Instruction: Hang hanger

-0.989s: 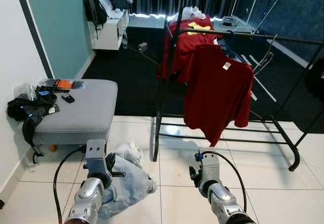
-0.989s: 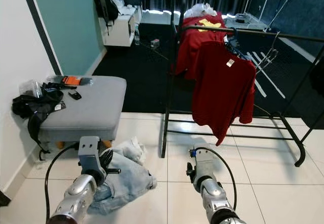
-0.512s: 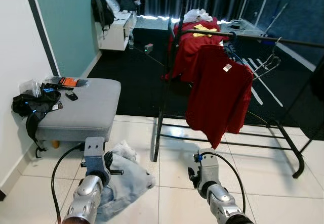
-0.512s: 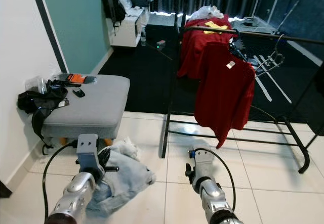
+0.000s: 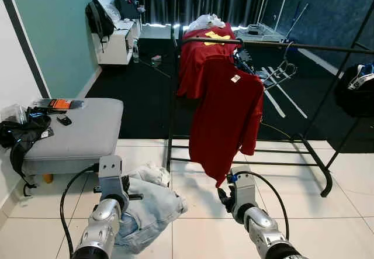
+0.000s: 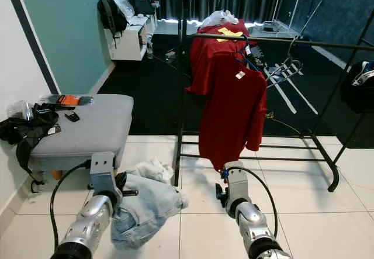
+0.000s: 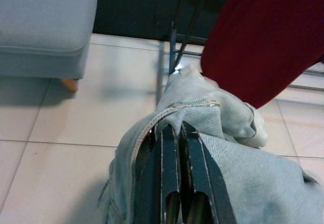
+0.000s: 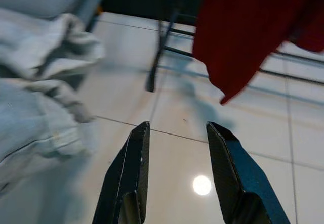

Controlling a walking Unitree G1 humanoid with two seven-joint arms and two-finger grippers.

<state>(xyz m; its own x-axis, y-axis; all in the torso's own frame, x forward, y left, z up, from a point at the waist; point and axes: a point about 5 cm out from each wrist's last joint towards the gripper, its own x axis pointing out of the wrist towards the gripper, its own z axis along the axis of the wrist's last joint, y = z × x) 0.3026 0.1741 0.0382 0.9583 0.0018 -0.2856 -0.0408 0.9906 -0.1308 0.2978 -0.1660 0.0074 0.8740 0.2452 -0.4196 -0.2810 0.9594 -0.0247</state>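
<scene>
Two grippers sit low: the left gripper (image 7: 179, 176) is clamped on the jeans (image 5: 149, 209) at 7 o'clock, while the right gripper (image 8: 177, 168) hangs spread and empty. Past them at 12 the rack (image 5: 280, 45) holds a shirt (image 5: 225, 118) and a bare hanger (image 5: 280, 72). The dangling denim could snag the rack's foot.

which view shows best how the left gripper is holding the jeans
The left wrist view: the left gripper has its fingers shut on a fold of the jeans. The eye views show the jeans bunched below that wrist; the right wrist view catches them blurred.
</scene>
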